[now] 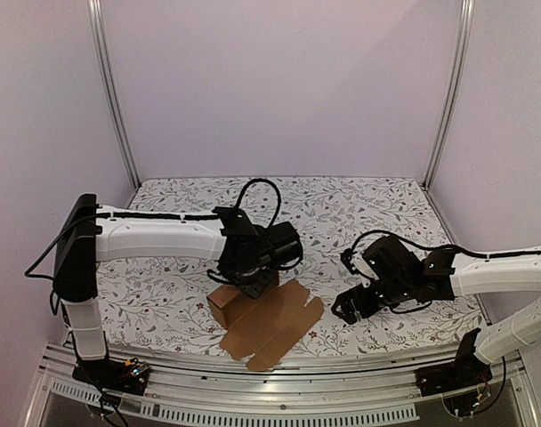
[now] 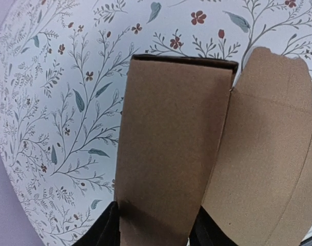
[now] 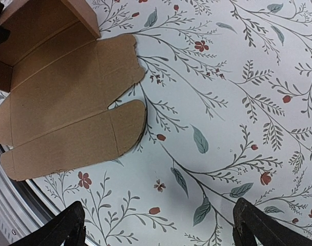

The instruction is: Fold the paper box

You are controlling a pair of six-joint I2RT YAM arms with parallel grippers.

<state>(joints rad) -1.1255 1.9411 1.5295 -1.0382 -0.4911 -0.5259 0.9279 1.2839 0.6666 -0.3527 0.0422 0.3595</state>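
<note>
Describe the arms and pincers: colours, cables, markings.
Left arm and right arm: white shells, black joints and black wrist housings. A black cable loops above the left wrist; another arcs over the right wrist. Left pincer and right pincer: plain black fingers. No markings readable.

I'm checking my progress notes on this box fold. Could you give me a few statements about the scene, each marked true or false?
1. The right gripper is open with nothing between its fingers. True.
2. The paper box is fully folded and closed. False: only one part stands up, and several flaps lie flat on the table.
3. The left gripper has a finger on each side of the raised part of the box. True.
4. The right gripper is holding a box flap. False: it hangs over bare tablecloth, apart from the box.
5. The table is plain white. False: it has a floral pattern.
</note>
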